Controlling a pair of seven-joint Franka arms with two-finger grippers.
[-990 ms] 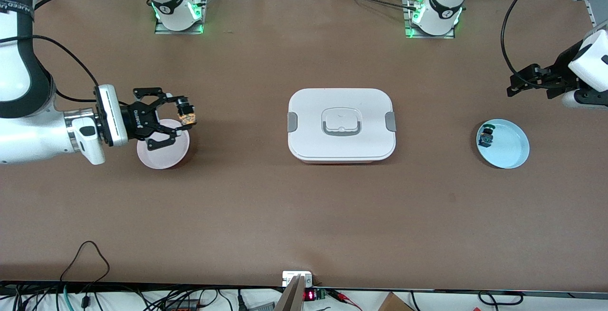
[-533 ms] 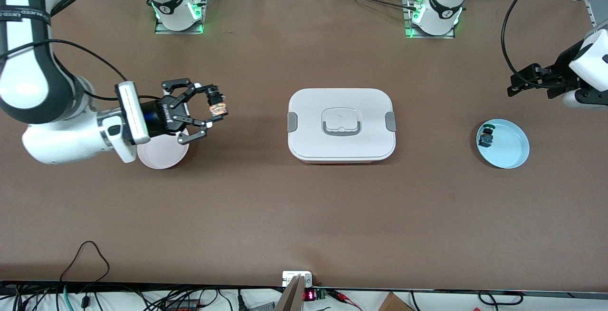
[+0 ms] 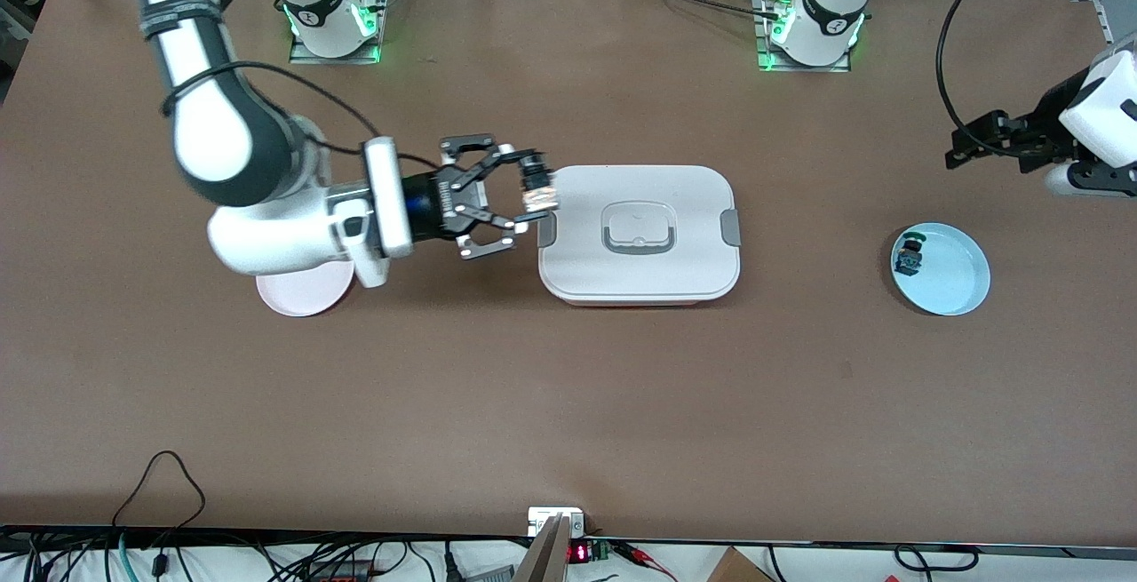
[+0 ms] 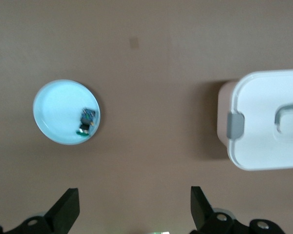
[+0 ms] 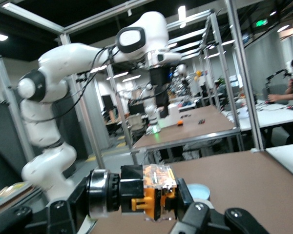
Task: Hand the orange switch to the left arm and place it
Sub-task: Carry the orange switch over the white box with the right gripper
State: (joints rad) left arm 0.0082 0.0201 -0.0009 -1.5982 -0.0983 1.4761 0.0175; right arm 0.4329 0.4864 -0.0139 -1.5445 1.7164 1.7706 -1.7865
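My right gripper [image 3: 531, 195] is shut on the orange switch [image 3: 538, 191], a small black part with an orange and clear end, up in the air over the edge of the white box [image 3: 640, 271] that faces the right arm's end. In the right wrist view the orange switch [image 5: 149, 192] sits crosswise between the fingers [image 5: 198, 214]. My left gripper [image 3: 973, 142] is open and empty, high over the table near the blue plate [image 3: 955, 275]. In the left wrist view its fingers [image 4: 68, 209] stand wide apart above bare table, with the box [image 4: 263, 126] to one side.
The blue plate [image 4: 58, 112] holds a small black switch with green accents [image 3: 910, 253], also in the left wrist view [image 4: 87, 120]. A pink plate [image 3: 298, 291] lies under the right arm. Cables and electronics line the table edge nearest the front camera.
My right gripper has carried the orange switch from above the pink plate toward the box, reaching its edge. My left gripper has barely moved.
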